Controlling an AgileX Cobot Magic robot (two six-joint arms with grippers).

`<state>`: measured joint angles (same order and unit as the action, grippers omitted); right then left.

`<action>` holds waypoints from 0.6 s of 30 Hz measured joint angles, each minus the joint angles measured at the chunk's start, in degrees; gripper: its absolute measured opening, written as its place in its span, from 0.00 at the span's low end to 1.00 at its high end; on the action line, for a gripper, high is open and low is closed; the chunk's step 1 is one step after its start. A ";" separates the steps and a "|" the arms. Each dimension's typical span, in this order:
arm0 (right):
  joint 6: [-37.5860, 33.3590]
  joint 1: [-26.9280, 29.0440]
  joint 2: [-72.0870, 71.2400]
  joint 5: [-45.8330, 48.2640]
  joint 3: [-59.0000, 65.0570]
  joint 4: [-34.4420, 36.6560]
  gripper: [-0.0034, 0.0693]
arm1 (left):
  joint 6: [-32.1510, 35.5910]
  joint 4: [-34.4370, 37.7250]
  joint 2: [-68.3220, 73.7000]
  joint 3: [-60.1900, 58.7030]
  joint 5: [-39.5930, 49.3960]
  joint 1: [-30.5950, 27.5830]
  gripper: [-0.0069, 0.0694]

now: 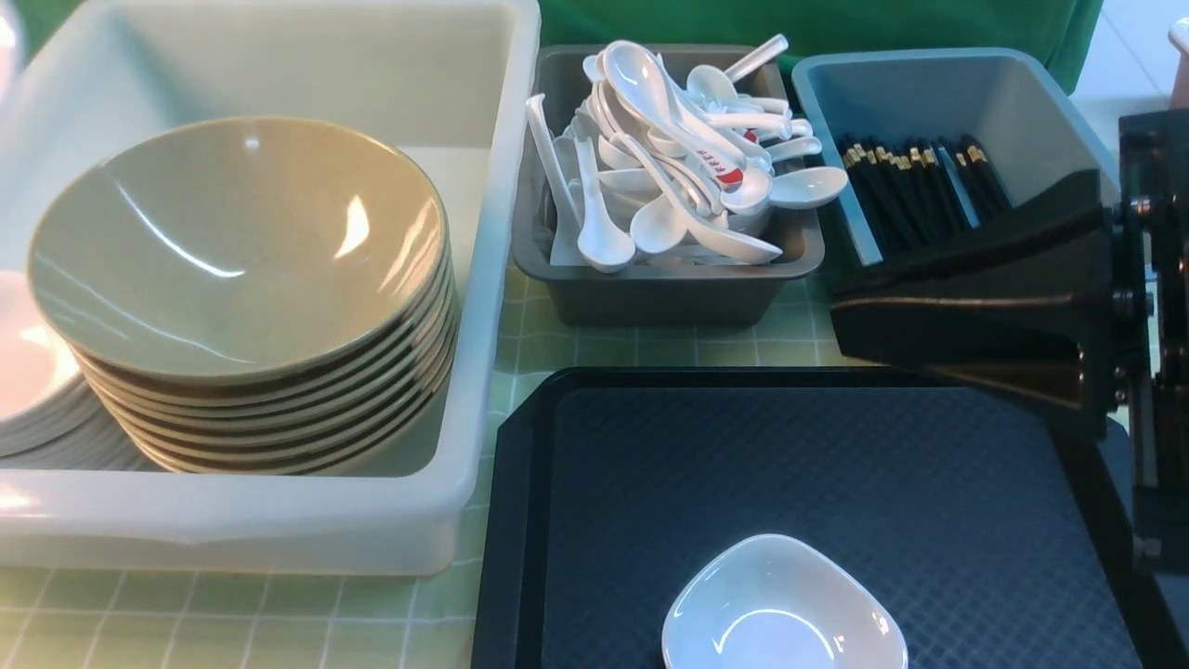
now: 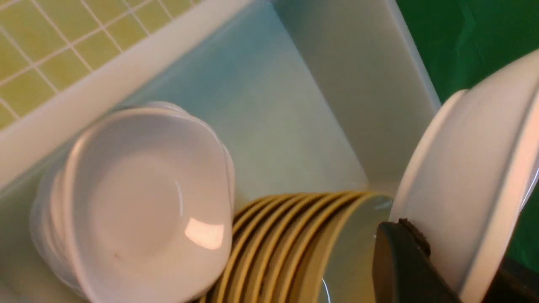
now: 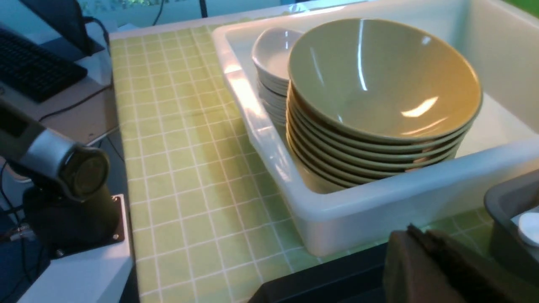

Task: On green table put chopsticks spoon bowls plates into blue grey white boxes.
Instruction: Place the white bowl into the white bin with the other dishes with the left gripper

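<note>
My left gripper [image 2: 448, 256] is shut on the rim of a white dish [image 2: 467, 176] and holds it tilted above the white box [image 2: 345, 84]. Below it are a stack of white dishes [image 2: 143, 202] and a stack of olive bowls [image 2: 278, 248]. In the front view the bowls [image 1: 241, 279] fill part of the white box [image 1: 483, 307]; the left gripper is out of that view. My right gripper [image 1: 841, 311] is shut and empty, over the far right corner of the black tray [image 1: 836, 446]. One small white dish [image 1: 780, 613] lies on the tray.
A grey box [image 1: 650, 288] holds several white spoons [image 1: 687, 158]. A blue box [image 1: 929, 93] holds black chopsticks [image 1: 920, 186]. A green checked cloth [image 3: 177, 147] covers the table. A keyboard [image 3: 33, 67] and an arm base [image 3: 71, 219] lie beyond the table's left edge.
</note>
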<state>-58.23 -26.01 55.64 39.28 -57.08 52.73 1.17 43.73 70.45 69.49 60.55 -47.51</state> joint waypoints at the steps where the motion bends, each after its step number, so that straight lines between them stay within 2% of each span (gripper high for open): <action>1: 0.00 -0.08 0.00 0.00 0.00 0.00 0.08 | -0.06 -0.08 0.53 0.00 0.30 -0.69 0.11; 7: 0.00 -0.20 0.00 0.06 0.00 0.00 0.08 | -2.47 -7.74 3.61 -2.86 0.55 -0.88 0.11; 12: 0.00 -0.25 0.00 0.06 0.00 0.00 0.09 | -7.01 -17.24 3.88 -9.61 -3.87 2.75 0.11; 18: 0.00 -0.25 0.00 0.06 0.00 0.00 0.10 | -10.80 -21.11 4.58 -11.70 -6.75 4.18 0.11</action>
<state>-58.23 -26.25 55.64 39.34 -57.08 52.73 -9.63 22.62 75.03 57.79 53.80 -43.33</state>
